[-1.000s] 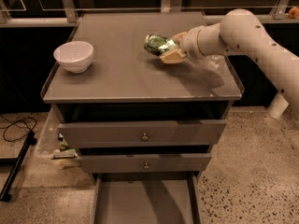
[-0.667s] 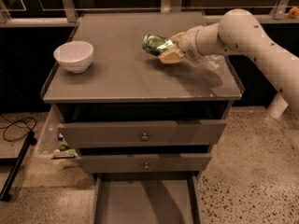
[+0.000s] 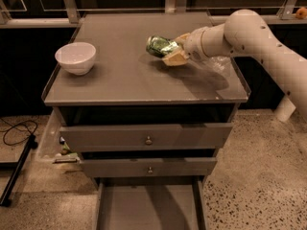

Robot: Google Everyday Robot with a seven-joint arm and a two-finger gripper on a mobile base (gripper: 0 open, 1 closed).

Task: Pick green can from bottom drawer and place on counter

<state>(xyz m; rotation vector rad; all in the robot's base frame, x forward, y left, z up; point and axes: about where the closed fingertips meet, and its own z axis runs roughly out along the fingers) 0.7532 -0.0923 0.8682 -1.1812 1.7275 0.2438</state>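
Note:
The green can (image 3: 159,46) lies on its side in my gripper (image 3: 171,50), over the counter (image 3: 124,75), right of its middle. The gripper is opening around the can, its tan fingers (image 3: 174,57) above and below it. I cannot tell whether the can rests on the top or hangs just above it. My white arm (image 3: 249,32) reaches in from the right. The bottom drawer (image 3: 148,207) is pulled out at the bottom edge of the view; its grey floor is bare.
A white bowl (image 3: 76,57) stands on the counter's left side. A clear plastic bottle (image 3: 218,63) lies on the counter under my arm. The two upper drawers (image 3: 148,140) are slightly open. A black cable (image 3: 17,131) lies on the floor at left.
The gripper and the can have moved slightly to the left over the counter. Nothing else has moved.

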